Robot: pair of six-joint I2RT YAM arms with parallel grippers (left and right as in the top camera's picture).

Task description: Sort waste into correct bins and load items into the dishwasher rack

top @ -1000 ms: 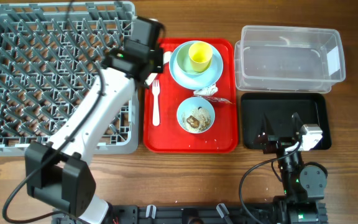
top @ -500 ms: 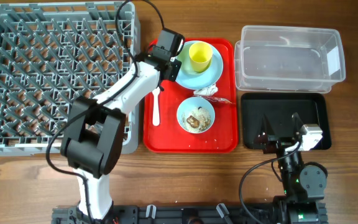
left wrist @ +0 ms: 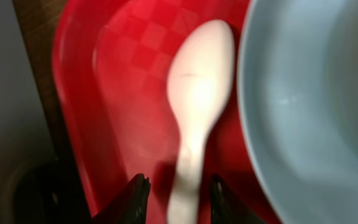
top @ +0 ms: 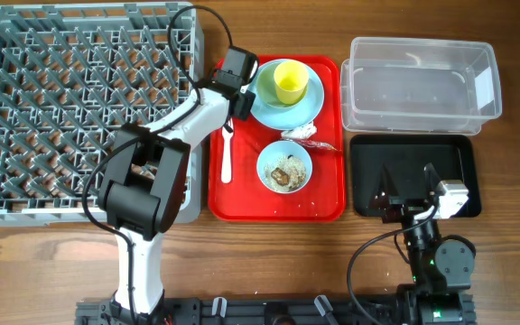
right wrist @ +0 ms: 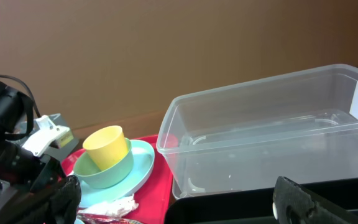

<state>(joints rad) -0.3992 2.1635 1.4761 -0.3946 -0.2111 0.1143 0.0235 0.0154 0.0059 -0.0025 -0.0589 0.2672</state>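
Note:
My left gripper point(top: 240, 101) is low over the red tray's point(top: 328, 194) top left corner. In the left wrist view its jaws stand open on either side of the white spoon's point(left wrist: 197, 81) handle, with a gap on each side. The pale blue plate point(top: 312, 104) beside it carries a bowl with the yellow cup point(top: 290, 81) in it. The white fork point(top: 227, 149) lies below the gripper. A second bowl point(top: 284, 169) holds beige food scraps. A tissue and wrapper point(top: 307, 135) lie between the bowls. My right gripper point(top: 409, 190) hangs wide open over the black tray point(top: 454, 158).
The grey dishwasher rack point(top: 25, 108) fills the left side, right next to the red tray. The clear tub point(top: 422, 81) stands at the back right, above the black tray. The left arm's links cross the rack's right edge.
My left arm swung from the rack's right edge onto the red tray's top left corner and came down over the spoon. The right arm has not moved.

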